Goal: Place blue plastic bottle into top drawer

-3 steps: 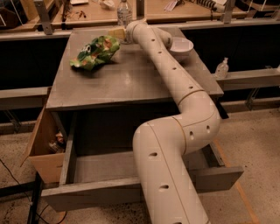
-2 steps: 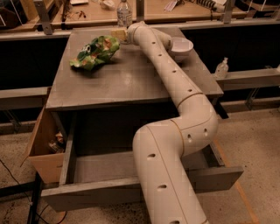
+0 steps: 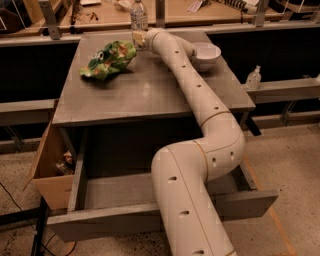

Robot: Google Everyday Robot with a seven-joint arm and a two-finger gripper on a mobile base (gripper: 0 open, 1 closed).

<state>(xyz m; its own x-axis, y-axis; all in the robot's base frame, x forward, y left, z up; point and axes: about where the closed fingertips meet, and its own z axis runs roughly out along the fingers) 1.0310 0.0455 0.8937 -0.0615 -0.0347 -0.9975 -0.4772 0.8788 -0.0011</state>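
1. Arm (image 3: 200, 100): it extends from the lower frame edge across the cabinet top (image 3: 125, 100) to the far edge and hides part of the drawer.
2. Top drawer (image 3: 100, 225): pulled open below the cabinet top.
3. Blue plastic bottle (image 3: 138, 15): upright at the far edge, well apart from the drawer. Its lower part is hidden.
4. Gripper (image 3: 140, 39): at the bottle's lower part. Whether it is open or closed on the bottle cannot be told.
5. Step, as judged: grasping. The next move calls for a firm hold, a lift clear of the bowl (image 3: 207, 52) and green bag (image 3: 107, 60), then a lowering into the drawer.
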